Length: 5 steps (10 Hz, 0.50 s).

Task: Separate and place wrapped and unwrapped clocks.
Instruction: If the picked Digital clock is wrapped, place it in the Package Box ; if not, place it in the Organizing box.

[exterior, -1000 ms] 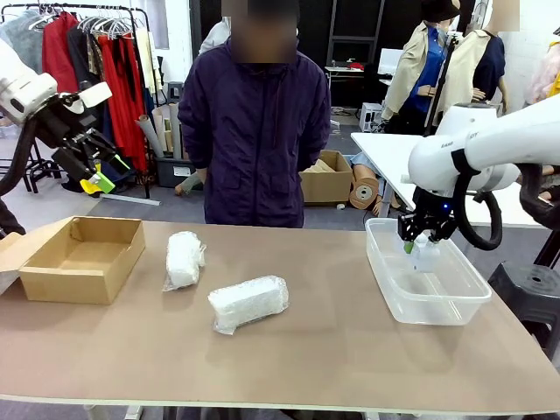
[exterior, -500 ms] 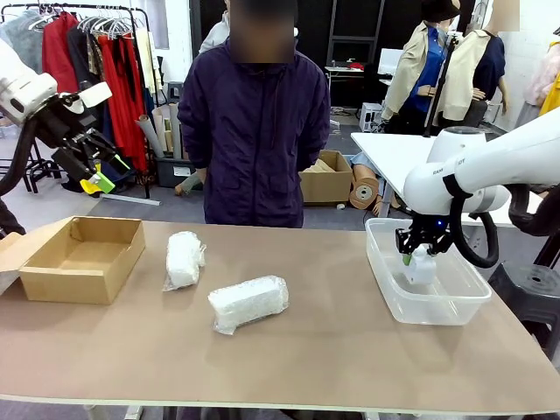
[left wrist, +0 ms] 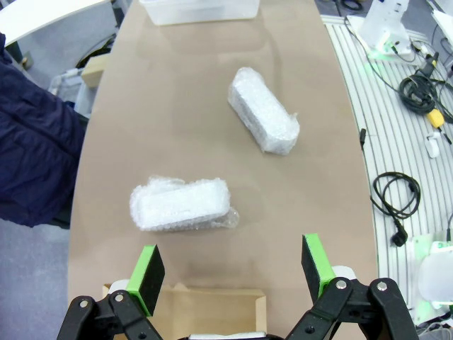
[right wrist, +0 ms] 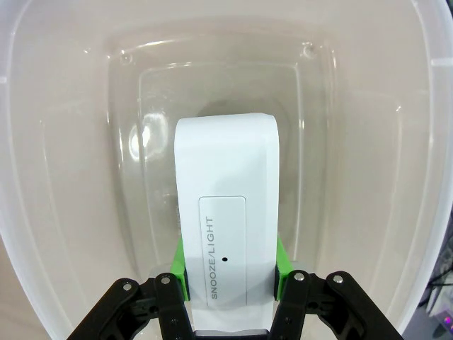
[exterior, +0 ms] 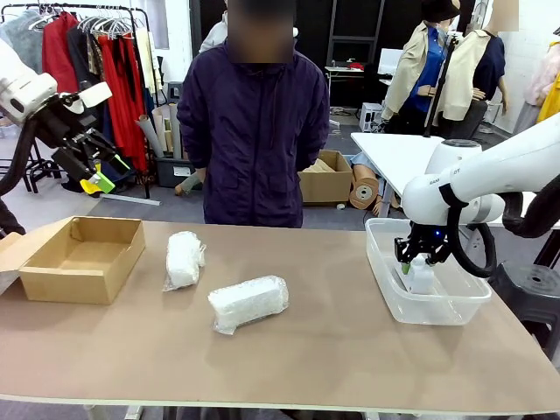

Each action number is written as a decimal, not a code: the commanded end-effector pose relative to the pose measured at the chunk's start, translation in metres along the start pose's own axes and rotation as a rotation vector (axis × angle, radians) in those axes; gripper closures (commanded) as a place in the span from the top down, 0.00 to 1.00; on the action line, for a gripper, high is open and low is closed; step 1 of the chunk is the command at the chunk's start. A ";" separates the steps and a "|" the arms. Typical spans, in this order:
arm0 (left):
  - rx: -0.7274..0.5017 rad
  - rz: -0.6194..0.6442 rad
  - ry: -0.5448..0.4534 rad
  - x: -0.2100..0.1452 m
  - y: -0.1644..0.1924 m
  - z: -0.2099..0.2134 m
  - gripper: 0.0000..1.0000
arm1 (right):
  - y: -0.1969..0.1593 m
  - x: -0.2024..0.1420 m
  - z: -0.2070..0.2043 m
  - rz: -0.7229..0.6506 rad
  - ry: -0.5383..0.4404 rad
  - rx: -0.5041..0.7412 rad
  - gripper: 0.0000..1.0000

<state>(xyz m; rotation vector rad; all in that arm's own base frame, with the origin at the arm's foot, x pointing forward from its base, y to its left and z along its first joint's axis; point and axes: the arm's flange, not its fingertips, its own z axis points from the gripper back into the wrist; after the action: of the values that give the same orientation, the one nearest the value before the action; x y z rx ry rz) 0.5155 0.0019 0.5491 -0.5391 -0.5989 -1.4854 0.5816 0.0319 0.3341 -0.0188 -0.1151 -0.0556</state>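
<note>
Two bubble-wrapped clocks lie on the brown table: one (exterior: 184, 259) (left wrist: 181, 204) left of centre, the other (exterior: 248, 303) (left wrist: 263, 112) nearer the front. The bare white clock (exterior: 421, 276) (right wrist: 226, 234), marked SNOOZE/LIGHT, hangs down inside the clear plastic tub (exterior: 460, 302) (right wrist: 64, 212), with my right gripper (exterior: 413, 259) (right wrist: 228, 273) shut on it between its green pads. My left gripper (exterior: 94, 171) (left wrist: 233, 273) is open and raised high at the far left, above the cardboard box, with nothing between its fingers.
An open brown cardboard box (exterior: 80, 259) stands at the table's left end. A person in a dark jacket (exterior: 254, 122) stands at the far side, hands out of sight. The tub sits at the table's right end.
My right gripper has lowered the bare clock deeper into the tub. The left arm and the wrapped clocks have not moved.
</note>
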 end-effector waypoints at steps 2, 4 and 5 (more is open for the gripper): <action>0.000 -0.005 -0.001 0.001 -0.002 0.001 1.00 | 0.004 -0.007 -0.003 -0.021 0.013 0.030 0.55; 0.000 -0.005 -0.001 0.001 -0.002 0.001 1.00 | 0.002 -0.009 0.005 -0.021 0.027 0.035 0.92; 0.000 -0.005 -0.001 0.001 -0.002 0.001 1.00 | 0.001 -0.009 0.011 -0.021 0.030 0.032 1.00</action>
<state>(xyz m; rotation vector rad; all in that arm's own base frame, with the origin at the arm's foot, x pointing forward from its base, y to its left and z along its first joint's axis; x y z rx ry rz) 0.5155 0.0019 0.5491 -0.5391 -0.5988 -1.4854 0.5775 0.0341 0.3351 -0.0024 -0.0927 -0.0699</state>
